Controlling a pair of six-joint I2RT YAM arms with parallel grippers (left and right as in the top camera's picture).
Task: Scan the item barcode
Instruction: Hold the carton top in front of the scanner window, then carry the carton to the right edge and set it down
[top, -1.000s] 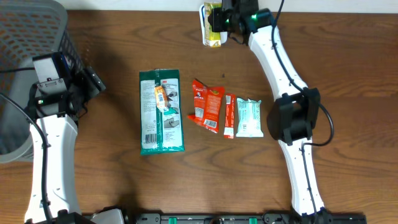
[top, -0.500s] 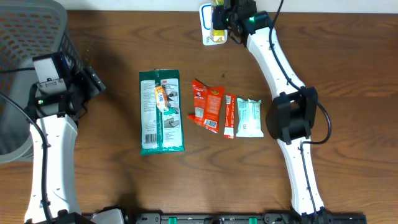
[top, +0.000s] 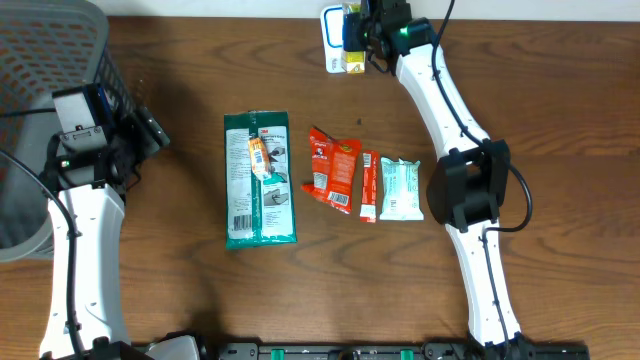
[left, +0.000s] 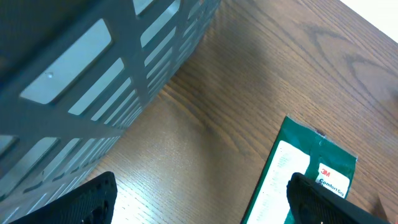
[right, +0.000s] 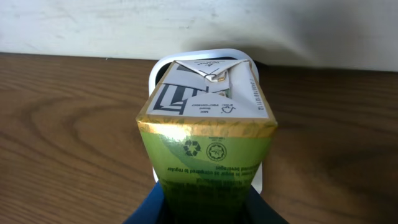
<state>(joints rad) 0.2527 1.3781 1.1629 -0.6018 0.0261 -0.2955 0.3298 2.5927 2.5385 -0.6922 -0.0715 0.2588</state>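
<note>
Right gripper (right: 205, 208) clamped on a glossy, rectangular green-and-gold carton (right: 208, 149), folded paper end showing, over the white rounded scanner (top: 329, 30) at the far edge of the wood-grain table (top: 180, 300); left gripper (left: 202, 202) spread wide

Mock shop checkout: wooden table (top: 180, 300), grey mesh basket (top: 40, 60), snack packets (top: 335, 172) in row, white scanner (top: 329, 25).

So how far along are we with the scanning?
Nothing looks finished yet. In hand: the right gripper holds the green carton over the white scanner. Left to do: the green 3M pack, orange packets and pale blue packet.
</note>
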